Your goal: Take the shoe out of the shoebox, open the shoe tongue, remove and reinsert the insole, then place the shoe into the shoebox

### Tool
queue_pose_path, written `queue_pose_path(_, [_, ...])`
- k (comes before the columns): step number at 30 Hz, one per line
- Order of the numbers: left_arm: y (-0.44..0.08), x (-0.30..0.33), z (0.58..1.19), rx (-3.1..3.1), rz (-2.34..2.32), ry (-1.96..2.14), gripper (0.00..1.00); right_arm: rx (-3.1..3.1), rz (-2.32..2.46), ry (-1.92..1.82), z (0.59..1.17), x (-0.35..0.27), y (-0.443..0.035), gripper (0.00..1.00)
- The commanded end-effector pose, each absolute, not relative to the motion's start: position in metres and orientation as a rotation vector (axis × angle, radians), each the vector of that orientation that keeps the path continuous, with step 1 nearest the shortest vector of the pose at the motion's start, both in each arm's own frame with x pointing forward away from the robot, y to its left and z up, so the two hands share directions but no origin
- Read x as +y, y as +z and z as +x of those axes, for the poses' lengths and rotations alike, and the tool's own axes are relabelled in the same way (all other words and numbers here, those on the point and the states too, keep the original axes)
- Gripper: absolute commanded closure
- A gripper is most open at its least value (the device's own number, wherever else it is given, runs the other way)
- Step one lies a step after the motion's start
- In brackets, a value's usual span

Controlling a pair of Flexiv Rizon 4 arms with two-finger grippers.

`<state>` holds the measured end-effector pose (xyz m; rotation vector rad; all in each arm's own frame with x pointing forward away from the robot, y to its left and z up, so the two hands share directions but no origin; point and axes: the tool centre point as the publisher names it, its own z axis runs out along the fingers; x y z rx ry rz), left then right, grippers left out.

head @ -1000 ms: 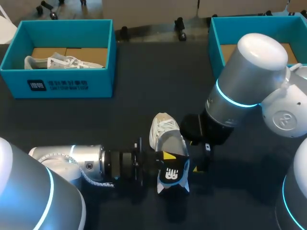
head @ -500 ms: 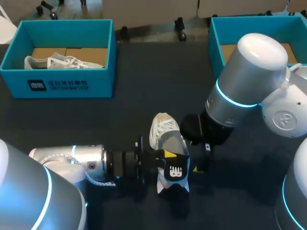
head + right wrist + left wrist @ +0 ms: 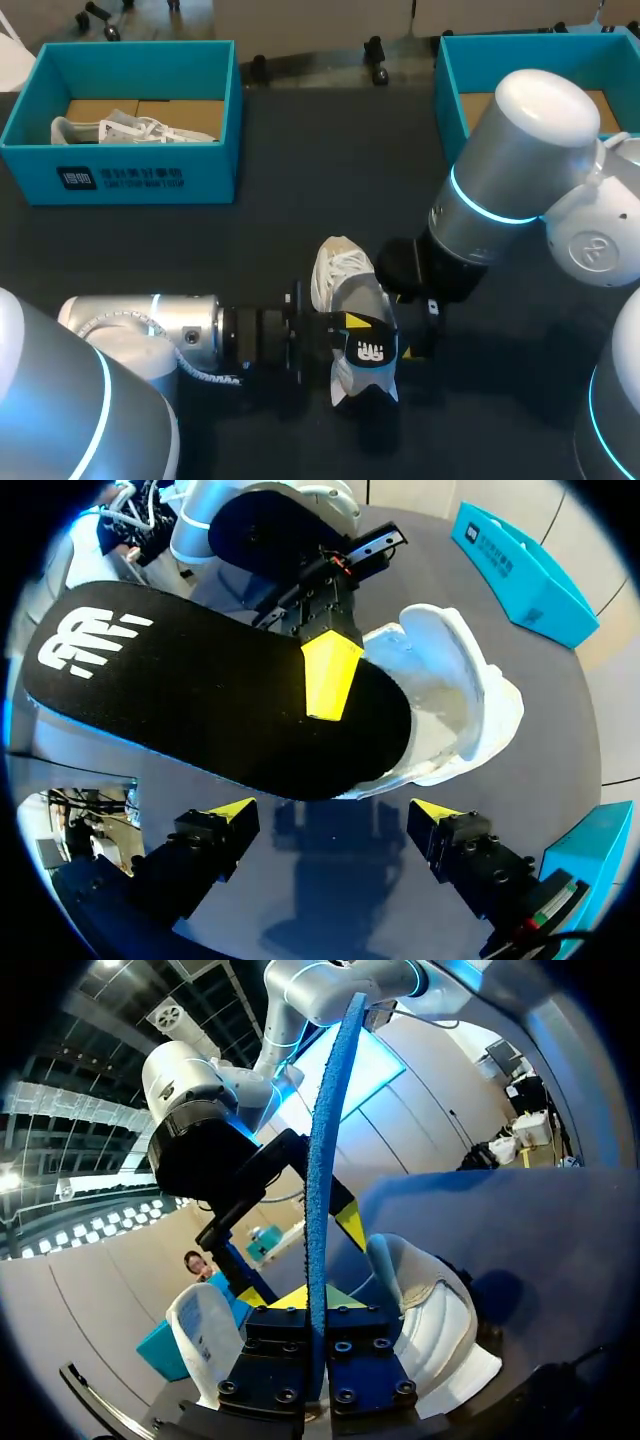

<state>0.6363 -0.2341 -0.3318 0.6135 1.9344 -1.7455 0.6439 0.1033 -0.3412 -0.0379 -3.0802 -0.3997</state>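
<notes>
The insole (image 3: 368, 352) has shifted a little toward 2 o'clock over the last second, so its white logo now sits closer to the shoe (image 3: 345, 275). The left arm (image 3: 150, 330) has pushed slightly toward 3 o'clock with it. The shoe and the right arm (image 3: 520, 160) have kept their places.

The white shoe rests on the dark bench (image 3: 320, 170), just toward 6 o'clock of its middle, with its toe at 12 o'clock and its heel at 6. The insole is black on top and blue underneath, and it runs out from the heel end toward 6 o'clock. The left jaws come in from 9 o'clock and are clamped on it.

In the left wrist view the insole (image 3: 325, 1160) stands edge-on as a blue strip pinched between the fingers, with the shoe (image 3: 430, 1310) just beside it. In the right wrist view one yellow tip of the left jaws presses on the black face of the insole (image 3: 200, 695). The insole's far end overlaps the opening of the shoe (image 3: 455, 695), but whether it sits inside cannot be told.

The right jaws hang at 3 o'clock of the shoe, apart and holding nothing.

A teal box (image 3: 120, 180) at 10 o'clock holds a second white shoe (image 3: 130, 128). Another teal box (image 3: 450, 90) stands at 2 o'clock.
</notes>
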Motion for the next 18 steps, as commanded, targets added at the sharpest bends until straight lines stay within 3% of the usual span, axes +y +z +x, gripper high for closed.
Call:
queue_pose_path(1, [-0.327, -0.231, 0.632, 1.946, 0.629, -1.741, 0.87, -3.083, -0.039, -0.399, 0.643, 0.104, -0.343, 0.0])
queue_pose_path(7, [-0.327, -0.232, 0.629, 1.963, 0.651, -1.727, 0.74, -3.083, -0.039, -0.399, 0.643, 0.104, -0.343, 0.0])
queue_pose_path(18, [-0.318, -0.234, 0.622, 1.965, 0.663, -1.706, 0.72, -3.083, -0.039, -0.399, 0.643, 0.104, -0.343, 0.0])
